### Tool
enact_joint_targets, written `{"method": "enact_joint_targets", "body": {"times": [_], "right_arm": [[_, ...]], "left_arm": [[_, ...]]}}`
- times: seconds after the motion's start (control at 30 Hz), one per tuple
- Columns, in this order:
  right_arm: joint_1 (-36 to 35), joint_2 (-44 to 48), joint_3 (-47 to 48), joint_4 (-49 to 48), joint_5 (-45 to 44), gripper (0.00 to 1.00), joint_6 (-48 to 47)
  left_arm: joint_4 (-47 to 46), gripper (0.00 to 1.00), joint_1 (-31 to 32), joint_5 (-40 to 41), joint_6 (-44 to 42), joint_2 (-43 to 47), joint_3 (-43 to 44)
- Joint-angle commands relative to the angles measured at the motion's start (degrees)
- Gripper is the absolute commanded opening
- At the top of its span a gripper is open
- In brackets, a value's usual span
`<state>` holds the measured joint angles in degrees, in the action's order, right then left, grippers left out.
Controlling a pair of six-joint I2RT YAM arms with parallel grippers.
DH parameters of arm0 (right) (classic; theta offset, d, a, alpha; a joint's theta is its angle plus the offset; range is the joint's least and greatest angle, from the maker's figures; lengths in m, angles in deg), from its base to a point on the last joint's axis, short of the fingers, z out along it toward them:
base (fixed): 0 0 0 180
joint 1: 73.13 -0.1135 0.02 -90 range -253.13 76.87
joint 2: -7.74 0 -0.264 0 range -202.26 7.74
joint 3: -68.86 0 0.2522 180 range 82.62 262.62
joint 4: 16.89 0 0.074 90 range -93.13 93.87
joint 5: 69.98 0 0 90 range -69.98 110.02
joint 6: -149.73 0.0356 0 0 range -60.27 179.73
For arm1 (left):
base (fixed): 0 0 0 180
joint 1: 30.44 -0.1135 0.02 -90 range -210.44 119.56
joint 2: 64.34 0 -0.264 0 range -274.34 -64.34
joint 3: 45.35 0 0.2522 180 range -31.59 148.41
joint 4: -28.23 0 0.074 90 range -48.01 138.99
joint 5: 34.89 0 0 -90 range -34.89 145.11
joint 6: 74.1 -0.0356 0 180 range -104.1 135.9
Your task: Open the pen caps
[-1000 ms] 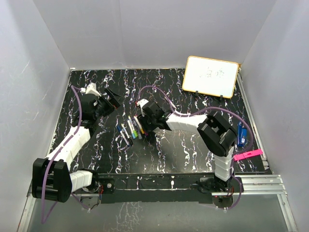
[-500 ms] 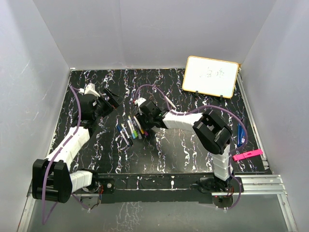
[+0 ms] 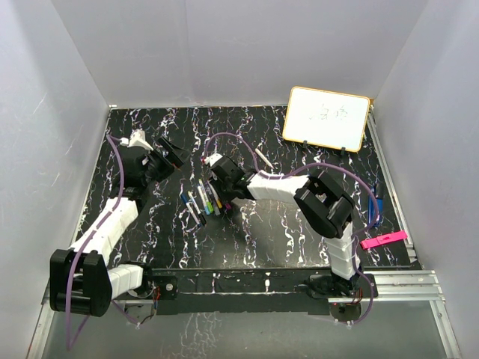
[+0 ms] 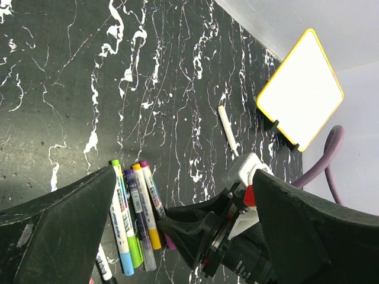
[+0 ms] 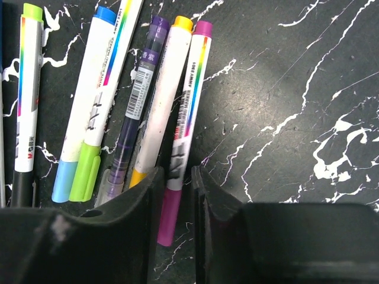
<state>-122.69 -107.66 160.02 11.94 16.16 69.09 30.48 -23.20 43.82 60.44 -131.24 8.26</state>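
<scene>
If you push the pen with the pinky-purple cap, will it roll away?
It probably rolls: the magenta-capped pen has a round barrel lying flat on the table. The yellow-capped pen beside it would likely block that side. It looks like stiff, smooth plastic, maybe slippery.

Left fingers wide, right fingers narrow

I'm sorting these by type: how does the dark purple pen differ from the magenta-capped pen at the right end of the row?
The dark purple pen has a see-through purple barrel with a barcode label; the magenta-capped pen has a white barrel with a rainbow stripe. The purple one wears a clear cap, the other a solid magenta cap. Both lie flat, capped and nearly parallel.
</scene>
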Motion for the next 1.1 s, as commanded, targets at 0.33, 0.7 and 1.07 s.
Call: {"method": "enact_joint_targets", "body": {"times": [0.33, 0.7, 1.07], "right_arm": [[1.8, 4.1, -0.8, -4.6, -3.8, 0.00, 2.4], [5.7, 18.0, -10.3, -16.5, 3.0, 0.00, 0.9], [5.6, 21.1, -11.3, -19.0, 6.7, 0.00, 1.9]], "left_arm": [[-8.1, 0.98, -0.7, -5.8, 1.5, 2.7, -3.8], [-33.0, 0.98, -0.2, -22.0, 9.4, -7.8, -7.8], [-39.2, 0.95, 5.6, -24.2, 10.8, -18.4, -3.9]]}}
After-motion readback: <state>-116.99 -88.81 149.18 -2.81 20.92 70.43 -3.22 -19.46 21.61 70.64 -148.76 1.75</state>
